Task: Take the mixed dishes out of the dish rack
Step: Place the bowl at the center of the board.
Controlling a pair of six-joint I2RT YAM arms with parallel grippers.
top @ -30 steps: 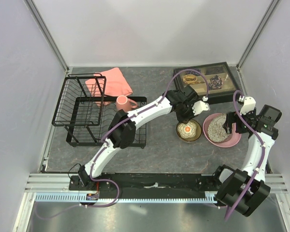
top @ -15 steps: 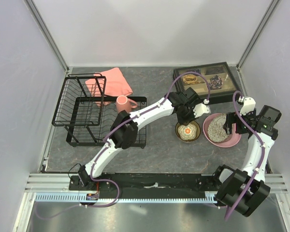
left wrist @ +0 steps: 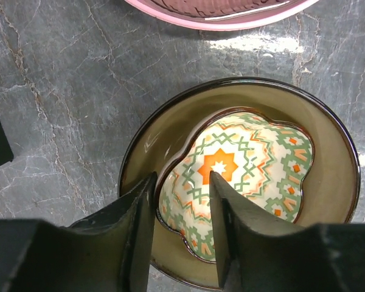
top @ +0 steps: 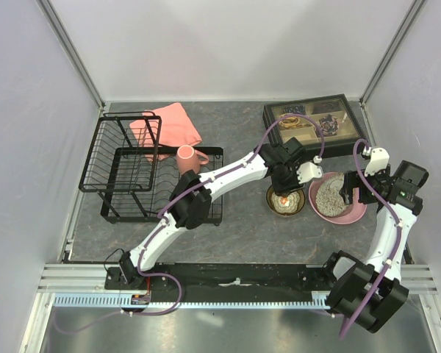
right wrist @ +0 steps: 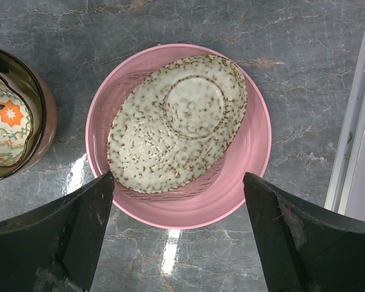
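The left end effector (left wrist: 182,182) straddles the rim of the patterned dish inside the brown bowl (left wrist: 328,182), jaws parted, the bowl resting on the counter (top: 242,220); next, lift clear and fetch the mug (top: 185,154) from the rack (top: 125,198).

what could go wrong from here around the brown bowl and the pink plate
1. The left gripper has its jaws only partly apart at the rim of the patterned dish inside the small brown bowl; lifting away could catch and tip it.
2. That bowl sits close beside the pink plate; a nudge might knock them together.
3. The grey speckled bowl lies upside down and looks tilted on the plate, so it may slide.
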